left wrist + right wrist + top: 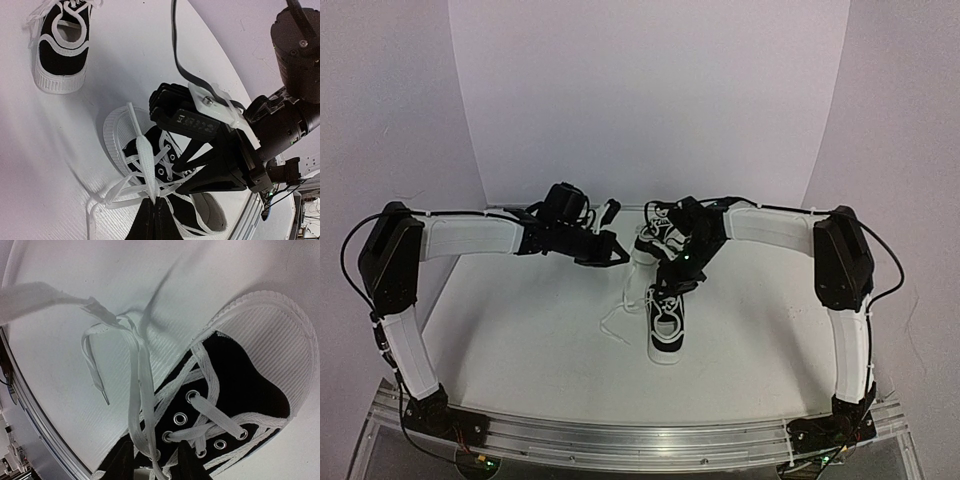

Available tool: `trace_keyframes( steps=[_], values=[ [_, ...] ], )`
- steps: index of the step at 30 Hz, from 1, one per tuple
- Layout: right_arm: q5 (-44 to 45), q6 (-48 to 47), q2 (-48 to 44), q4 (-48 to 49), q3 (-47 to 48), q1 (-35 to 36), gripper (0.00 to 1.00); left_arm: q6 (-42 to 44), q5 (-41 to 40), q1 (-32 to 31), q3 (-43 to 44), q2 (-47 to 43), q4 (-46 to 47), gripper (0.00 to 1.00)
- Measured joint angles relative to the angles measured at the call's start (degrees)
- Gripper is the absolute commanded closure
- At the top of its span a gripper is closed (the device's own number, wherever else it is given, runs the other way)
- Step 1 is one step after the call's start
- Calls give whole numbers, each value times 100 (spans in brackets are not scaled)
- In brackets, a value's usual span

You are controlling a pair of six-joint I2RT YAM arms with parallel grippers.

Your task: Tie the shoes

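Pinching a loose lace [146, 160] in our clamped left claw [154, 215], we can't judge the right claw [182, 175]; shoes [60, 50] look untied.

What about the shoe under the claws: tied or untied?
Untied: its laces lie loose on the table with no bow; the left claw pinches one strand.

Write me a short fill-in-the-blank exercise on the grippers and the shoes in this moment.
1. The left gripper is shut on a white ____.
2. The right gripper hangs over that same black ____.
3. The other shoe has a ____ sole.
4. Altogether ____ shoes stand on the table.
Missing words: lace; shoe; white; two.
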Motion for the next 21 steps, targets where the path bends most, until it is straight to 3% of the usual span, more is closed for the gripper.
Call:
trace_keyframes(
  steps=[3, 5, 21],
  values=[
    [4, -11, -34, 11, -70, -16, 95, -32, 88, 0, 1, 59, 7, 100],
    [5, 10, -52, 14, -108, -25, 100, -112, 170, 0, 23, 104, 41, 100],
    [26, -142, -537, 231, -226, -57, 100, -938, 1374, 0, 564, 1220, 843, 100]
  ],
)
